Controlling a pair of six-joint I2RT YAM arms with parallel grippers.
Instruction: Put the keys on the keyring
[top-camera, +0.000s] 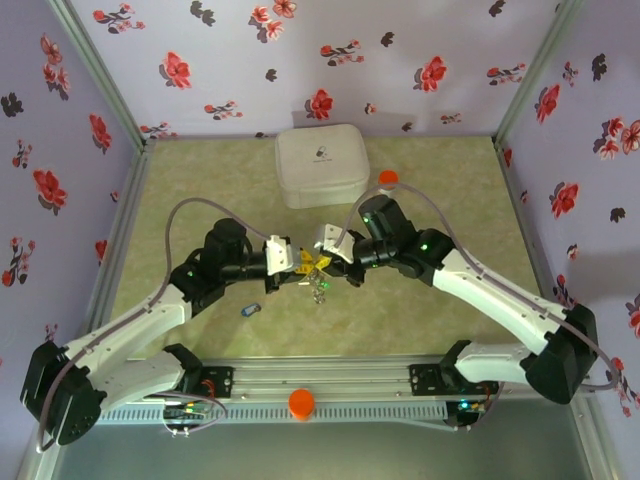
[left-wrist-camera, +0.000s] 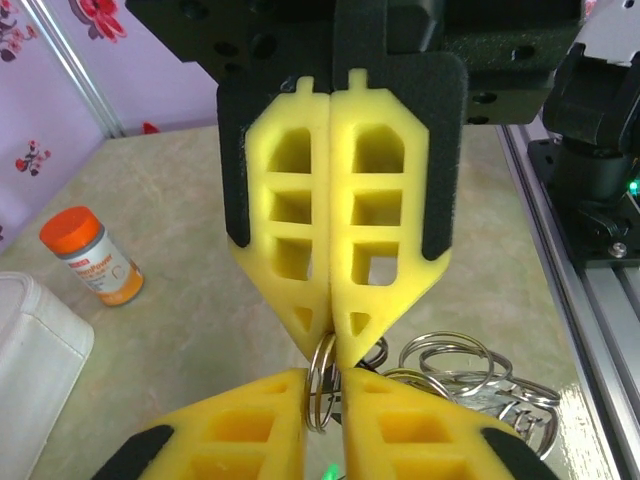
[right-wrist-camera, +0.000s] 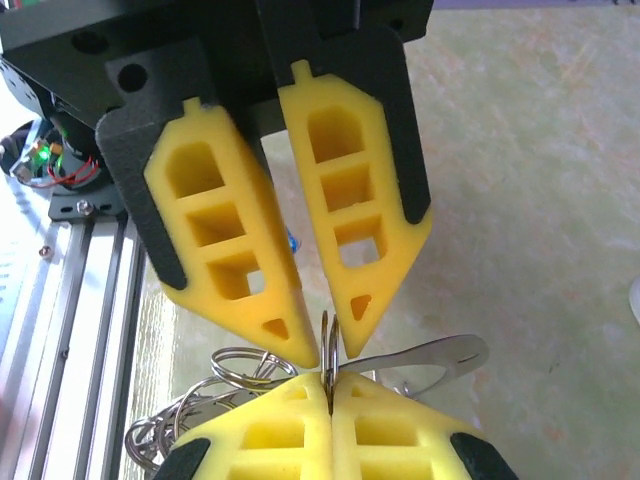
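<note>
So the two claws are nose to nose in the middle of the table (top-camera: 450, 200). The right claw (right-wrist-camera: 330, 385) is clenched tight, pads pressed flat together, and it's pinching a small split ring (right-wrist-camera: 328, 340) that sticks up edge-on out of its tips. The left claw (left-wrist-camera: 324, 390) comes in from the opposite side with its fingers a little apart, one on each side of that same ring. From the right wrist view there's daylight between its tips, so it looks loose rather than clamped, though I honestly can't tell if the pads are brushing the metal.

Just under the tips hangs a tangle of rings (left-wrist-camera: 455, 365) dangling from the held ring, with a flat metal strip (right-wrist-camera: 430, 355) poking out of it to one side. One blue-headed key (top-camera: 250, 310) is on its own on the table, beside the left arm and apart from the tangle.

Further back there's a white square case (top-camera: 322, 167), and an orange-capped pill bottle (left-wrist-camera: 92, 255) lies next to it.
</note>
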